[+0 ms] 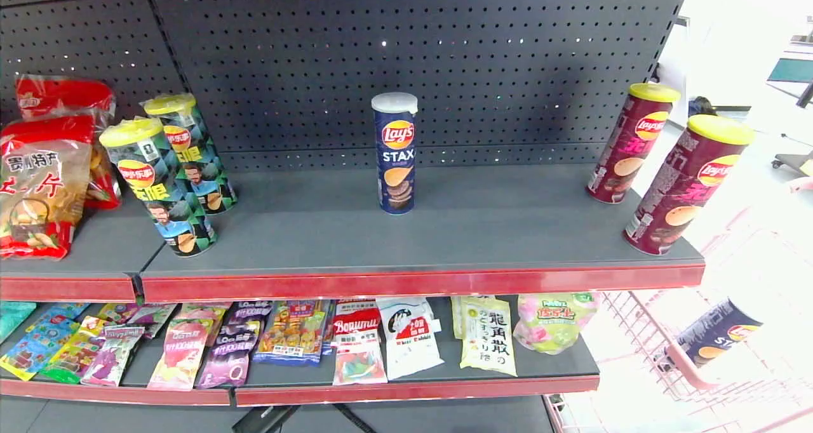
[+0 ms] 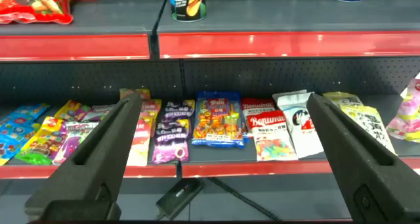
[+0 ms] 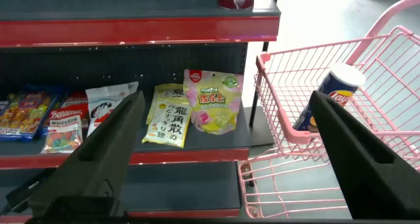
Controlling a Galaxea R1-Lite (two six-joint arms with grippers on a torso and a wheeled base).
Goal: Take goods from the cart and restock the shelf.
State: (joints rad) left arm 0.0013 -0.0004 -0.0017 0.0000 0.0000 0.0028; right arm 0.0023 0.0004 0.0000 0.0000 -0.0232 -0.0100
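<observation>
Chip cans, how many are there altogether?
6. Upper shelf: two teal cans at left, one blue can in the middle, two maroon cans at right. A second blue can in the pink cart; others may be hidden there.

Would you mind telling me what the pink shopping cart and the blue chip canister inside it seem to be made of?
The pink wire shopping cart is likely metal wire with a glossy pink coating, judging by its thin crossed grid bars and thicker rim. The blue cylindrical chip canister is probably a printed cardboard tube, smooth and slightly shiny, with a whitish plastic lid, though the look leaves this open.
</observation>
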